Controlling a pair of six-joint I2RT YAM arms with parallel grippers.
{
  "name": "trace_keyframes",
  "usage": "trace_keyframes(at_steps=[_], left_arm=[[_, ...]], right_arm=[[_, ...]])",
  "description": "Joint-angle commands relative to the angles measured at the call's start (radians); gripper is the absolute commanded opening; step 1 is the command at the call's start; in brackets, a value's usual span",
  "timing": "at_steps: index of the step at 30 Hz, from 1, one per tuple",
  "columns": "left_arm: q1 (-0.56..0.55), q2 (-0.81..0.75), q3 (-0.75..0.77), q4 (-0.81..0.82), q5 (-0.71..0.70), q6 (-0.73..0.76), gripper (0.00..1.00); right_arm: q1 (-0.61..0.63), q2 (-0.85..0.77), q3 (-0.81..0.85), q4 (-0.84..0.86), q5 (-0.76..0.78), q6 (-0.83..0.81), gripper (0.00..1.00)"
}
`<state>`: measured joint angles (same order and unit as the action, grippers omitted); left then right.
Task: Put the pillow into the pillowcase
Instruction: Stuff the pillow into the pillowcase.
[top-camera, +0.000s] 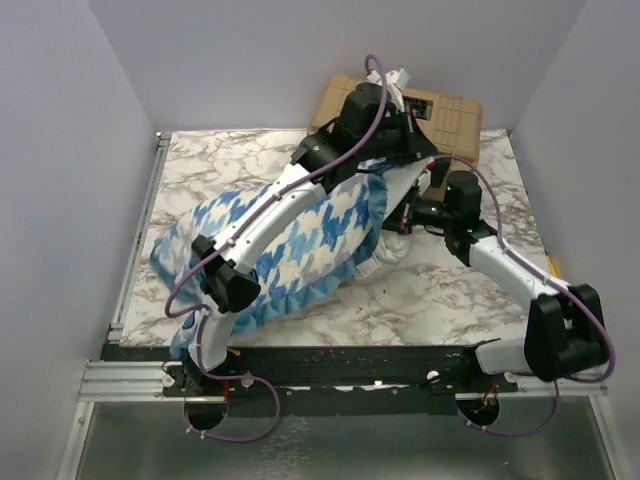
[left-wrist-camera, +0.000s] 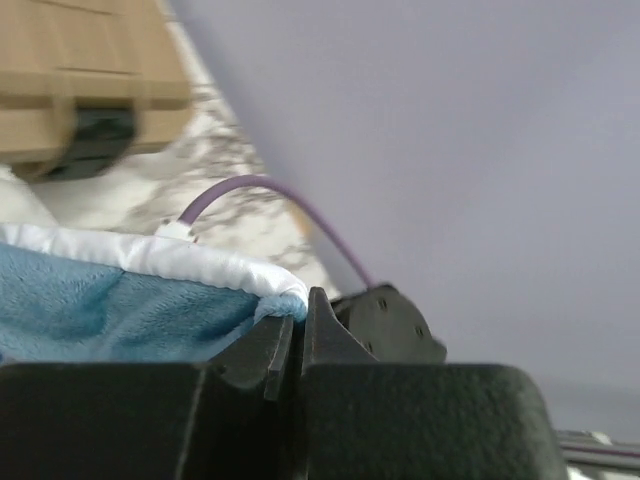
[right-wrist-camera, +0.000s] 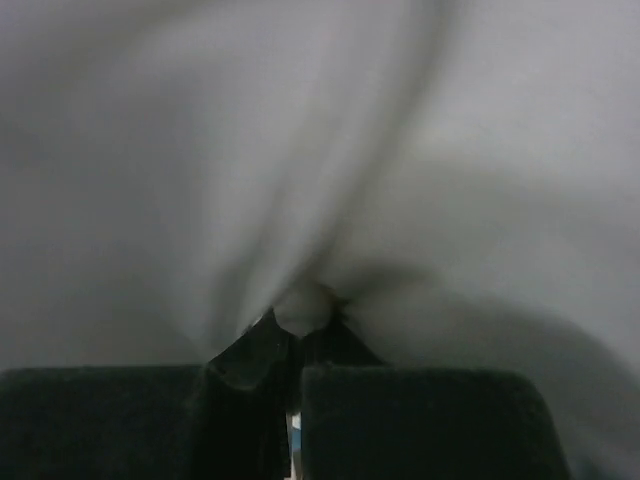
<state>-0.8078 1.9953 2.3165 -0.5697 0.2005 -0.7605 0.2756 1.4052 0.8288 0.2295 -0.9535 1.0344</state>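
The pillowcase (top-camera: 300, 240), blue and cream houndstooth with a blue frilled edge, lies bulging across the middle of the table under my left arm. Its open end faces right. My left gripper (top-camera: 408, 152) is shut on the frilled rim there, blue plush with a white hem (left-wrist-camera: 200, 262), pinched between the jaws of the left gripper (left-wrist-camera: 298, 312). The white pillow (top-camera: 388, 248) pokes out of the opening at the lower right. My right gripper (top-camera: 405, 213) reaches in at that opening. In the right wrist view the right gripper (right-wrist-camera: 303, 318) is shut on a bunched fold of the pillow's white fabric (right-wrist-camera: 300, 150).
A tan hard case (top-camera: 440, 115) lies at the back right of the marble table (top-camera: 230, 160), just behind my left wrist, and shows as the tan case (left-wrist-camera: 80, 80) in the left wrist view. Grey walls close in the left, back and right sides.
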Motion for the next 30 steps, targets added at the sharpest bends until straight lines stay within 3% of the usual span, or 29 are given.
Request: trace_keyframes(at_steps=[1,5,11,15,18,20,23,25,27,30], left_arm=[[-0.114,0.123,0.271,0.360,0.142,-0.209,0.00],[-0.198,0.124,0.219,0.659,0.137,-0.351,0.00],[-0.274,0.115,0.213,0.852,0.139,-0.460,0.00],[-0.282,-0.025,0.002,0.852,0.113,-0.345,0.00],[-0.275,-0.217,-0.274,0.706,-0.125,-0.159,0.00],[-0.273,-0.344,-0.441,0.585,-0.392,-0.039,0.00],[-0.261,-0.517,-0.688,0.525,-0.727,0.034,0.00],[-0.244,-0.594,-0.808,0.525,-0.841,0.070,0.00],[-0.227,-0.637,-0.881,0.522,-0.907,0.106,0.00],[-0.209,-0.657,-0.941,0.522,-0.913,0.122,0.00]], right_arm=[[0.031,-0.145,-0.042,0.303,0.028,0.224,0.00],[0.032,-0.212,-0.022,0.353,0.084,0.224,0.00],[0.033,-0.237,-0.072,0.324,0.145,0.130,0.00],[0.032,-0.210,-0.137,0.117,0.238,-0.065,0.00],[0.031,-0.189,-0.055,-0.155,0.264,-0.239,0.01],[0.031,-0.217,0.047,-0.371,0.335,-0.322,0.15],[0.030,-0.262,0.198,-0.691,0.482,-0.448,0.54],[0.027,-0.287,0.263,-0.856,0.550,-0.490,0.74],[0.025,-0.308,0.300,-0.994,0.594,-0.512,0.85],[0.022,-0.352,0.318,-1.141,0.646,-0.513,0.90]])
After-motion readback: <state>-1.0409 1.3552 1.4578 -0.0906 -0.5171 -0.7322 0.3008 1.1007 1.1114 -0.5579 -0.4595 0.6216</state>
